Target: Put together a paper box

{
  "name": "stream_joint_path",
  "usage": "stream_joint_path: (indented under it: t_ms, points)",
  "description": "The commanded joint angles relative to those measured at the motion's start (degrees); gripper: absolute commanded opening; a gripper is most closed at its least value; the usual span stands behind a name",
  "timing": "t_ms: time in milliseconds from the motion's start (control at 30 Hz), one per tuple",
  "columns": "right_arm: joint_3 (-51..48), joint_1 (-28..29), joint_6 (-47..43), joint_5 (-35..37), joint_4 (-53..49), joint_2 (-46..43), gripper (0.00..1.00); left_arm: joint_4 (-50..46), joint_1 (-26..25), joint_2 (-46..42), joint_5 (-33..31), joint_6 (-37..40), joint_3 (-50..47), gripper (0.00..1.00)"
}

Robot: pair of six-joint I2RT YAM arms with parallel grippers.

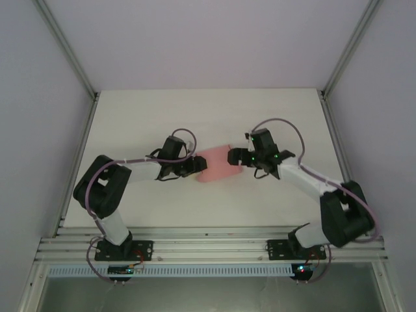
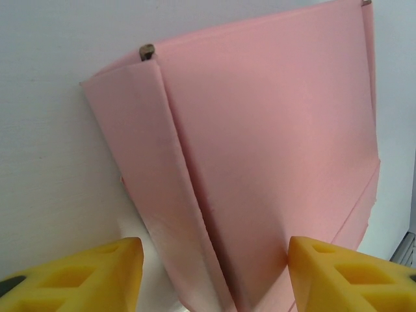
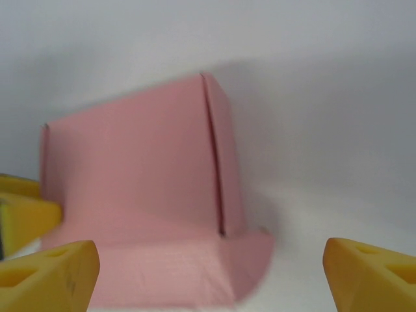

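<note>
The pink paper box (image 1: 218, 168) stands in the middle of the white table (image 1: 143, 123), partly folded up, with a side panel creased along its length (image 2: 273, 149). My left gripper (image 1: 194, 166) is at its left end and open. In the left wrist view the box's near end lies between the yellow fingers (image 2: 71, 276); the right finger touches the card, the left one stands apart. My right gripper (image 1: 237, 158) is at the box's right end, also open (image 3: 211, 273). There the box (image 3: 130, 169) stands upright with a rounded flap lying flat toward the camera, nothing pinched.
Grey walls and aluminium frame posts (image 1: 71, 58) enclose the table on three sides. A slotted rail (image 1: 208, 247) carries the arm bases along the near edge. A yellow finger of the left gripper (image 3: 19, 208) shows at the left edge of the right wrist view.
</note>
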Motion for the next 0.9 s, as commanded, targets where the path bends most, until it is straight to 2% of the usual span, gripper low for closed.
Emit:
stream_joint_path:
  t_ms: [0, 67, 167, 367, 600, 800, 867]
  points:
    - [6.7, -1.36, -5.16, -6.74, -1.37, 8.3, 0.84, -1.67, 0.45, 1.33, 1.57, 2.04, 1.8, 0.6]
    - [10.13, -1.95, -6.14, -6.91, -2.42, 13.66, 0.75, -2.5, 0.39, 1.22, 1.38, 2.63, 2.01, 0.6]
    - [12.56, -2.15, -7.16, -7.79, -1.57, 18.99, 0.66, -3.51, 0.44, 0.78, 0.36, 2.92, 1.98, 0.61]
    - [12.18, -2.04, -6.08, -8.92, 0.01, 22.66, 0.37, -6.05, 0.71, -0.07, -1.05, 3.78, 2.94, 0.62]
    - [10.32, -2.11, -6.6, -8.63, 0.03, 20.91, 0.35, -11.42, 2.98, -4.36, -5.45, 5.13, 5.07, 0.65]
    - [10.18, -1.88, -5.06, -7.4, 0.94, 20.34, 0.36, -8.26, 4.27, -2.99, -1.79, 3.91, 6.02, 0.66]
    - [9.75, -1.69, -4.09, -7.15, 1.58, 20.17, 0.36, -7.08, 4.26, -1.87, -0.56, 3.66, 6.09, 0.63]
